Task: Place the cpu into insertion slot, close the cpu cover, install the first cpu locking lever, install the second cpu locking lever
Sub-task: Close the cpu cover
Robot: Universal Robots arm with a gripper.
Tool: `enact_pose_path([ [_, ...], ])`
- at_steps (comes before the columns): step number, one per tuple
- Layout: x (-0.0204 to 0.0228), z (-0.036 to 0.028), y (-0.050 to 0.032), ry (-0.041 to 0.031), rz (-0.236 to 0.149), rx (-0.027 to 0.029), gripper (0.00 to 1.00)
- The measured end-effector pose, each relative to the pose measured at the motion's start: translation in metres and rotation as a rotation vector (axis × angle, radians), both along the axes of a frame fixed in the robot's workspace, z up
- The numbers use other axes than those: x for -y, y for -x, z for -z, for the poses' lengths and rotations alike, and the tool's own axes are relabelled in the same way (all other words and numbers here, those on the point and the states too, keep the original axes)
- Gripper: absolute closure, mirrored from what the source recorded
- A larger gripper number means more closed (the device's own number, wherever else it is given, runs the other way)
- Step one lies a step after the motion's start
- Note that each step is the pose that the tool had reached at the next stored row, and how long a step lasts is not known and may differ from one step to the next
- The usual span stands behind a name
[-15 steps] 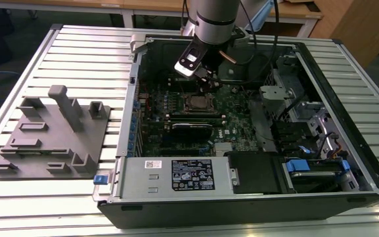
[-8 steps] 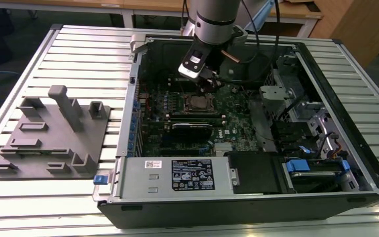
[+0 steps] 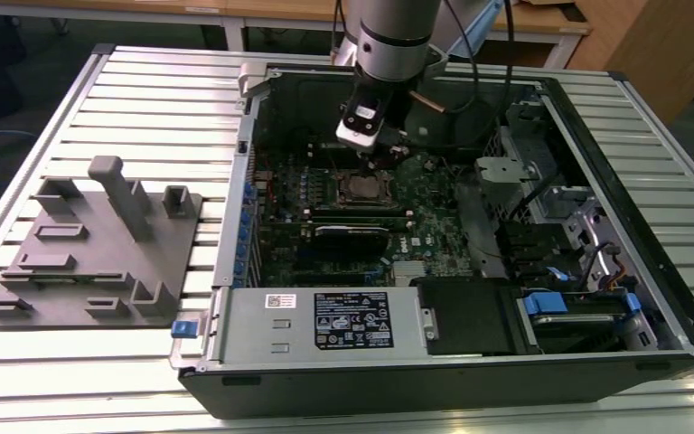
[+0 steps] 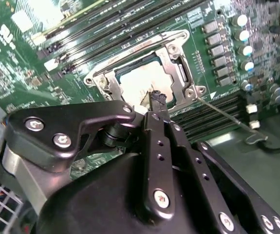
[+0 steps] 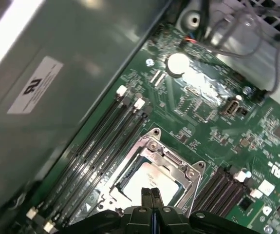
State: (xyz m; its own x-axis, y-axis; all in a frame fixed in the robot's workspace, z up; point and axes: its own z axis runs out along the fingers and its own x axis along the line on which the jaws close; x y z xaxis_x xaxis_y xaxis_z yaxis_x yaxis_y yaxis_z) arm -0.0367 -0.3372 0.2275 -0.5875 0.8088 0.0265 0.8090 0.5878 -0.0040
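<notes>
My claw point(image 3: 378, 161) hangs inside the open computer case point(image 3: 654, 217), which lies on its side on the slatted metal surface point(image 3: 142, 81), and it sits just above the insertion slot point(image 3: 363, 189) near the middle of the green motherboard point(image 3: 437, 217). In the first wrist view my two fingertips point(image 5: 152, 196) are pressed together with nothing between them that I can see, and they point down at the cpu point(image 5: 144, 180). The cpu is seated in the slot, its pale silver-grey top showing through the square window of the cpu cover point(image 5: 168, 158). The cover lies down over the chip's edges, framing it on all the sides I can see. In the second wrist view my fingertips are over the near edge of the chip, close to the frame; I cannot tell whether they touch it. From one corner of the socket a thin wire locking lever point(image 4: 222, 113) runs out slantwise across the dark memory slots point(image 4: 213, 109), away from the frame and not tucked along it, with its bent end out past the board's edge. At the case's near end sits the power supply box point(image 3: 311, 321) with its black label. A grey moulded fixture point(image 3: 94, 253) stands on the surface at the exterior view's left, well apart from me.
</notes>
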Motion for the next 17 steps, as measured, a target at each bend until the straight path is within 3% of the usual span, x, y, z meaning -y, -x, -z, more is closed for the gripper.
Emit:
enact_pose_path([
  [17,0.0,0.0006,0.0,0.0001,-0.291,0.0,0.89],
])
